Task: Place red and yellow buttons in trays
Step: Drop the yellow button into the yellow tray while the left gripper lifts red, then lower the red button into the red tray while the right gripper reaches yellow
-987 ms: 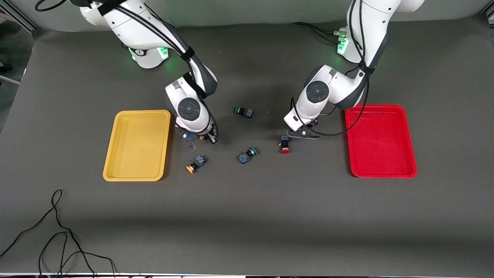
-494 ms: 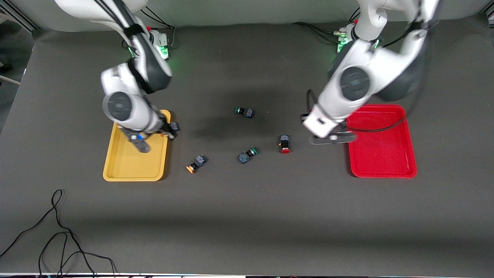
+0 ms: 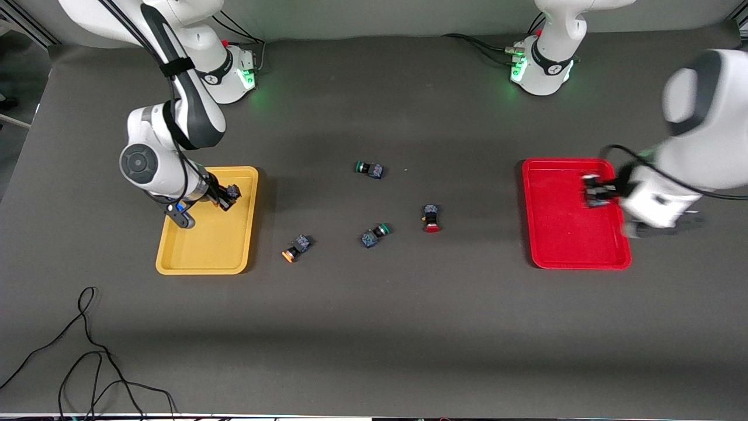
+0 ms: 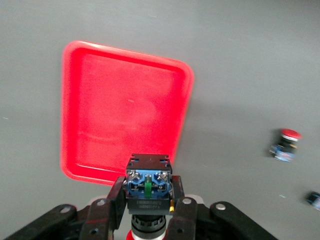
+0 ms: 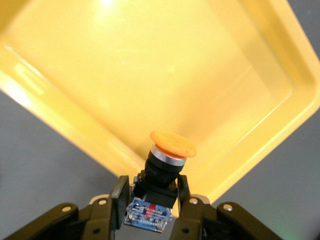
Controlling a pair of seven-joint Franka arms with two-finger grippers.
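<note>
A light, rigid yellow button is clenched by its blocky body in the right tool over the yellow tray; a red button is gripped likewise by the left tool over the red tray.

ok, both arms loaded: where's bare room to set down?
Both trays are bare: yellow tray under the right gripper, red tray under the left gripper. Crowded mid-table: yellow button, red button, two green buttons.
</note>
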